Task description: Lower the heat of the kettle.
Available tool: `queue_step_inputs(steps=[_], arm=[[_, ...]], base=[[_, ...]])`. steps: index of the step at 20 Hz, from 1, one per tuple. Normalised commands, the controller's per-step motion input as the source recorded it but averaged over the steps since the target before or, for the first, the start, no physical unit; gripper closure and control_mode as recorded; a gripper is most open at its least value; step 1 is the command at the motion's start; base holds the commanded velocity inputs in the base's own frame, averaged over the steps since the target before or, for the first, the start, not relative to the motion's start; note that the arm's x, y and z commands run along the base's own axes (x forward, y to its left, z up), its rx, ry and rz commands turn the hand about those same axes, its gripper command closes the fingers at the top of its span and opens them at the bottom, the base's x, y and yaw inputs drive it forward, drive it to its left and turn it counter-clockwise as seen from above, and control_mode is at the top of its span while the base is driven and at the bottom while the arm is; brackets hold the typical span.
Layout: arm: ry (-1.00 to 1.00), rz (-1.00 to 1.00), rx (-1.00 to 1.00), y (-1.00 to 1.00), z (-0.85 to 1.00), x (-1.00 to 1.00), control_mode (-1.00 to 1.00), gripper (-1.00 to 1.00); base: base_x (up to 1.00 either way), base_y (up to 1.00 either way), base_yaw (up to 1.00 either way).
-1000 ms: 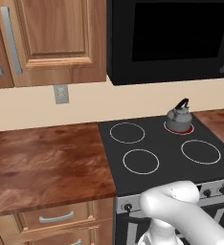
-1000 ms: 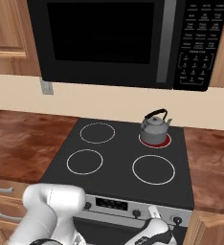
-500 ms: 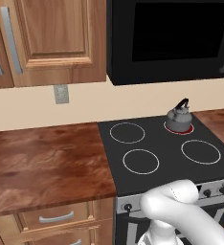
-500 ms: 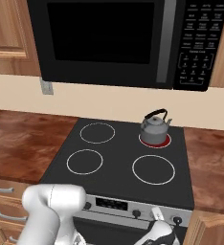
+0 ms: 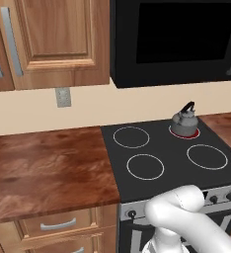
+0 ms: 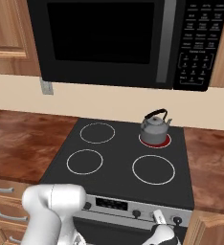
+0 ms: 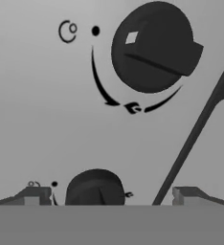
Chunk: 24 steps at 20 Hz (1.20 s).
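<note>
Little has shifted, only the hand (image 7: 111,194) edging nearer the stove's dark round knobs (image 7: 152,48), fingers apart and empty, while the small grey metal kettle (image 6: 154,127) sits on the glowing red back-right burner (image 6: 155,140), heat likely not yet lowered.

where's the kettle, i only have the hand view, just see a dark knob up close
Observer: The kettle sits on the back right burner, which glows red.
Operator: where's the end effector on the stove then
Observer: The end effector is low at the front control panel, near its right end.
Operator: other burners lit?
Observer: No, the other three rings are plain white, such as the front right burner.
</note>
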Motion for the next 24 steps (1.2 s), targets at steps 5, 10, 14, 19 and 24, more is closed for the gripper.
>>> queue_step_inputs(steps=[5,10,14,19,24], arm=[[0.0,-0.01,0.0,0.03,-0.01,0.07,-1.0,-1.0],[0.0,-0.03,0.0,0.12,0.0,0.04,-1.0,-1.0],[0.0,-0.03,0.0,0.09,0.0,0.03,-1.0,1.0],[0.0,-0.03,0.0,0.09,0.0,0.08,-1.0,1.0],[0.0,0.0,0.0,0.01,0.0,0.06,-1.0,1.0]], base=[[0.0,0.0,0.0],[0.0,0.0,0.0],[0.0,0.0,0.0],[0.0,0.0,0.0],[0.0,0.0,0.0]])
